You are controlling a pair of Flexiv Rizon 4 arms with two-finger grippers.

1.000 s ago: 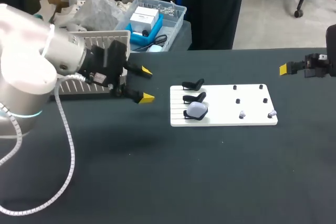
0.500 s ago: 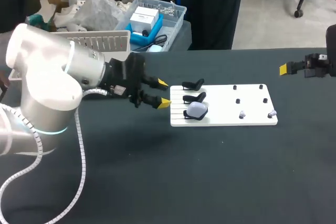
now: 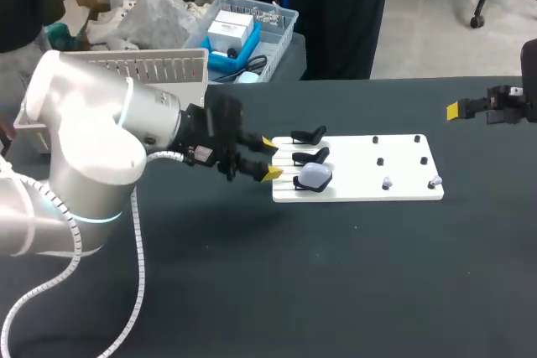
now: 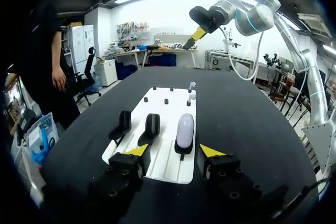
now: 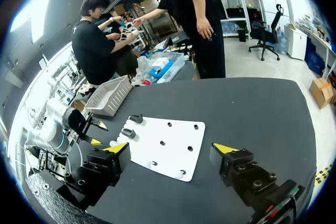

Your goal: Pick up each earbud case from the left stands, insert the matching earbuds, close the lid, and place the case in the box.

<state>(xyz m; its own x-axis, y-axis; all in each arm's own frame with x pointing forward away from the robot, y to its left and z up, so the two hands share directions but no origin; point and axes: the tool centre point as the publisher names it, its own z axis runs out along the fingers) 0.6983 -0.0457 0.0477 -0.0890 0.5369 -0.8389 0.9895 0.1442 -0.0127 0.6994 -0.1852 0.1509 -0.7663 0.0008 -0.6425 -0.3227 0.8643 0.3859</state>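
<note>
Left wrist view: spread, empty left gripper point(image 4: 174, 151) is facing earbud case point(image 4: 185, 131).
Case is lying lengthwise at twelve o'clock; right gripper point(image 5: 172, 148), also spread, is hanging well apart.

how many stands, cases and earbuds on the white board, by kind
stands: 3
case: 1
earbuds: 2
total: 6
</note>
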